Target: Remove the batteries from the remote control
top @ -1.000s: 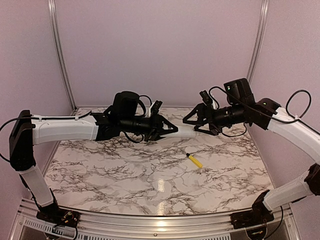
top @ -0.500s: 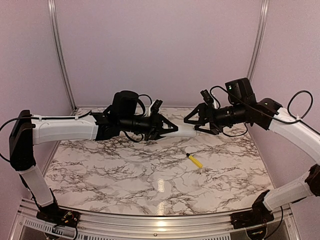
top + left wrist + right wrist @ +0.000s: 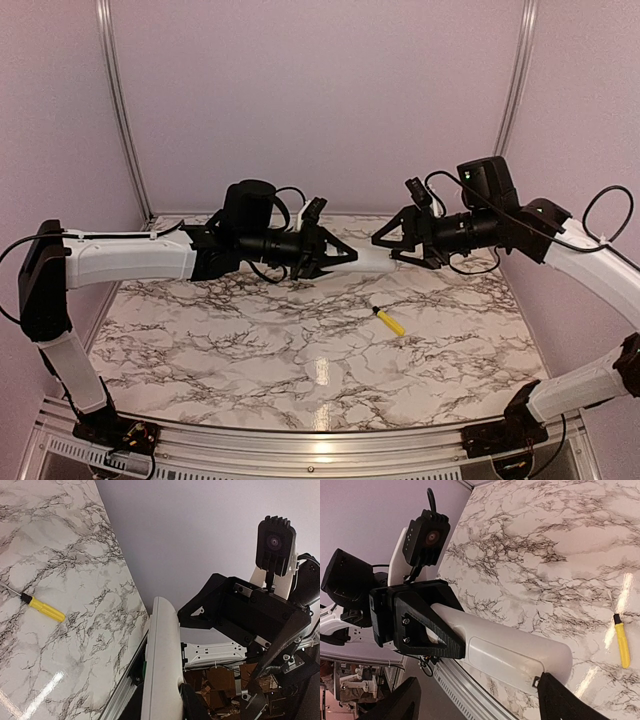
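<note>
Top external view: the remote control [image 3: 368, 262] is held in the air above the far half of the marble table [image 3: 250, 340], spanning the gap between the two arms. The left gripper [image 3: 345, 258] is clamped on one end of it, and you can see the same grasp from the right wrist camera, where the black fingers pinch the white bar across its width. The right gripper [image 3: 383, 243] faces the free end with its jaws spread. One fingertip [image 3: 555, 695] sits just beside the tip of the remote and the other is well off to the side, so this hand is grasping nothing.

Right wrist view: the face turned toward you carries an outlined panel [image 3: 495, 655] that lies flush with the body. You should read this as the compartment cover, not yet removed, though the pictures do not settle it. No dark recess shows, and no batteries are visible in any view, neither on the table nor in a gripper.

Progress, as a judgement: the remote is lifted and presented, but the unloading proper has not begun. Opening the compartment and taking out each cell remain. A yellow-handled screwdriver [image 3: 389, 321] lies on the table below the remote, apart from both hands.
</note>
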Robot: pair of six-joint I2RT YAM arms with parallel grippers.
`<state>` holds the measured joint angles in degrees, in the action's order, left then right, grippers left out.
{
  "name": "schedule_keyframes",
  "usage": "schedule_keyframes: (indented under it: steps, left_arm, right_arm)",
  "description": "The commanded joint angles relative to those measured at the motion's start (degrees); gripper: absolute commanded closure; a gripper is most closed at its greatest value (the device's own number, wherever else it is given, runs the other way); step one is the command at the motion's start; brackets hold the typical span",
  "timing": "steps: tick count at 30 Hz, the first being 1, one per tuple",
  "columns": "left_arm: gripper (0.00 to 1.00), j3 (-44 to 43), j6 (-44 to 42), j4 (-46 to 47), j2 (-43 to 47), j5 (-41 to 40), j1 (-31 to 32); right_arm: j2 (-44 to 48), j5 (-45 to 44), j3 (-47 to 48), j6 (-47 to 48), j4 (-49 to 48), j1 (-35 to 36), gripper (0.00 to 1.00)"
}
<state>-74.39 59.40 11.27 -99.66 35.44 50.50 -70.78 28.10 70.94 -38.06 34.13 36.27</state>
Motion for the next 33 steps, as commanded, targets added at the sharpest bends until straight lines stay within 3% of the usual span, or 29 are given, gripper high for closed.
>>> schedule_keyframes:
  steps: [1,33]
  left_arm:
    - [1.0,-2.2,0.1,11.5,0.4,5.4,0.7]
    - [1.0,-5.2,1.0,15.2,-1.2,11.0,0.7]
  right_arm:
    - [0.1,0.5,-1.9,-0.8,1.1,0.6,0.21]
    - [2.2,6.6,-5.1,-1.3,-2.8,-0.4,0.24]
